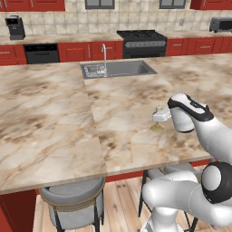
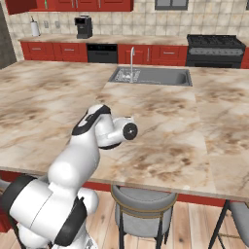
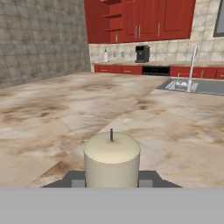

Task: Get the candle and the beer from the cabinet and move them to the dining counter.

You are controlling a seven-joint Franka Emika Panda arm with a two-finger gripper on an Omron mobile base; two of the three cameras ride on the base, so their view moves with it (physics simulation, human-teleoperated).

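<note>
My gripper is shut on the candle, a cream-white stub with a short dark wick that stands upright between my fingertips in the hand view. Its brass base sits at or just above the dining counter, near the front edge and right of the middle. The red cabinet hangs on the far wall, with an open shelf section on its left. The beer is out of view.
An inset steel sink with a faucet lies at the island's far side. Grey stools stand under the front edge. A stove, a coffee machine and a toaster oven line the back counter.
</note>
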